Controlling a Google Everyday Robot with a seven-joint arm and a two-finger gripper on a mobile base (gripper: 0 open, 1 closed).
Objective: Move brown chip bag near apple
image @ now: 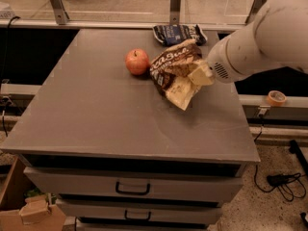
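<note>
The brown chip bag (174, 65) is crumpled and tilted over the grey table top (96, 114), its left edge close beside the apple (137, 61). The apple is small, red-orange and stands upright on the table, left of the bag. My gripper (199, 74) comes in from the right on a thick white arm and is opening at the bag's right side. The bag's cream lower corner hangs down near the table surface; I cannot tell whether it touches.
A smaller dark blue snack bag (178, 33) lies at the table's far edge behind the chip bag. A tape roll (276, 98) sits on a ledge to the right. Drawers (132, 189) are below the front edge. A cardboard box (29, 213) is on the floor at left.
</note>
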